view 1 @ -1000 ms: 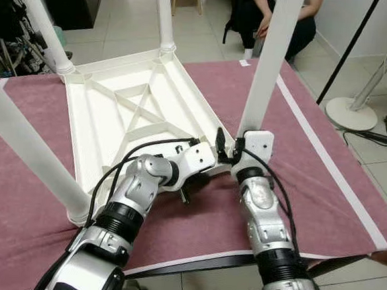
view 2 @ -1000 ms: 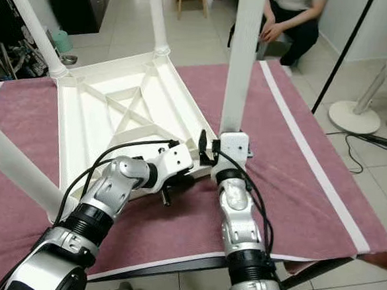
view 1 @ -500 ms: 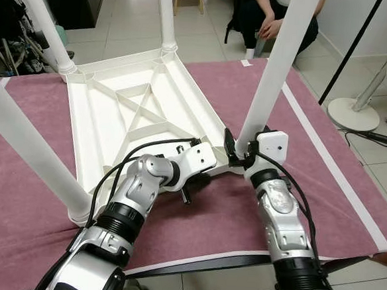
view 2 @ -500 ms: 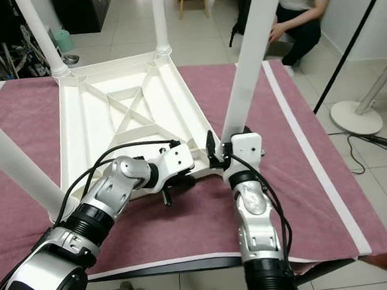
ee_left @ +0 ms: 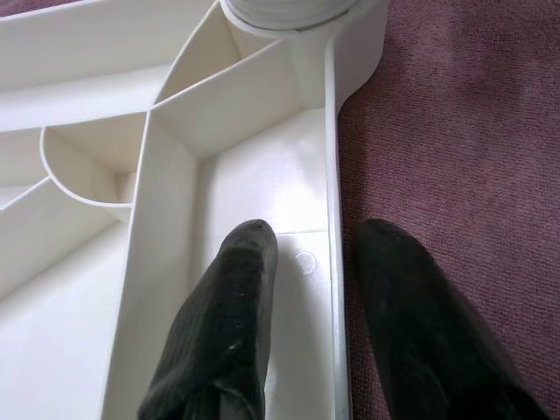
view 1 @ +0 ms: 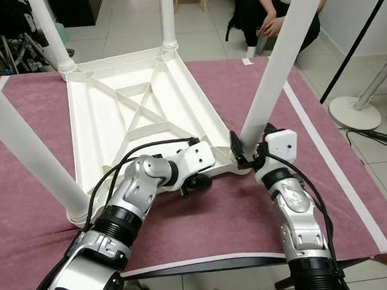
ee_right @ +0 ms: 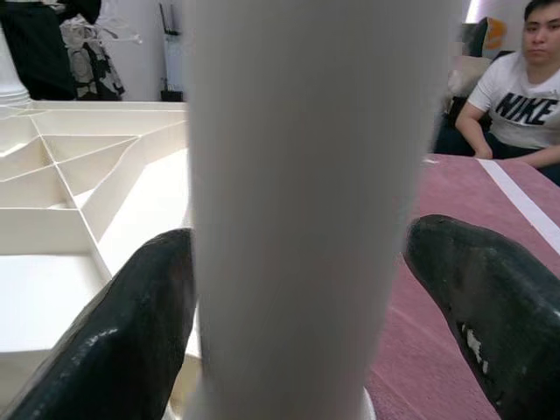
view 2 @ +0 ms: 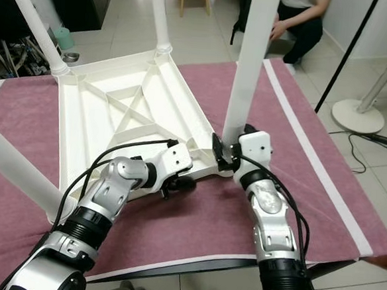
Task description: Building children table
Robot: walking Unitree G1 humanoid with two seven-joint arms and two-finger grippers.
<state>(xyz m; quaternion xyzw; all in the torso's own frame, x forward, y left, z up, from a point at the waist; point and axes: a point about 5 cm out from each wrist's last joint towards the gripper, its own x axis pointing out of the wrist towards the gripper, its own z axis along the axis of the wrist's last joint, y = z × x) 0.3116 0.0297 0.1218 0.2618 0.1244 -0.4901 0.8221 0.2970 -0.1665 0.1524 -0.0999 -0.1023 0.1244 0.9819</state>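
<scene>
Maroon cloth (view 1: 30, 193) with a white stripe covers the work surface, tiled floor beyond it. White table top (view 1: 126, 114) lies upside down on the cloth, ribbed underside up, spanning from centre out to 10 o'clock of the head view. Legs stand in its corners: far left leg (view 1: 46, 22) at 11 o'clock, far leg (view 1: 166, 17) at 12, near left leg (view 1: 27, 150) at 9, and near right leg (view 1: 278, 68) rising from the corner socket at about 3 o'clock of centre. Right gripper (view 2: 228, 149) sits at the base of near right leg, fingers spread either side of the tube; wrist view shows the pads close to the leg, but contact on both sides isn't clear, so likely a loose brace, probably to seat or twist the leg into the socket. Left gripper (ee_left: 311, 262) straddles the table top's near rim, one finger inside the tray, one outside on the cloth, part open, rim between them; whether it's pinching I can't tell. Judging by placement it pins the top so it won't slide while the leg gets worked. Around: a person (view 1: 275, 18) crouching at 1 o'clock, well apart; fan stand (view 1: 355, 110) and cable on the floor at 3 o'clock; dark pole (view 1: 356, 50) leaning beside it. Near left leg could crowd the left elbow.
</scene>
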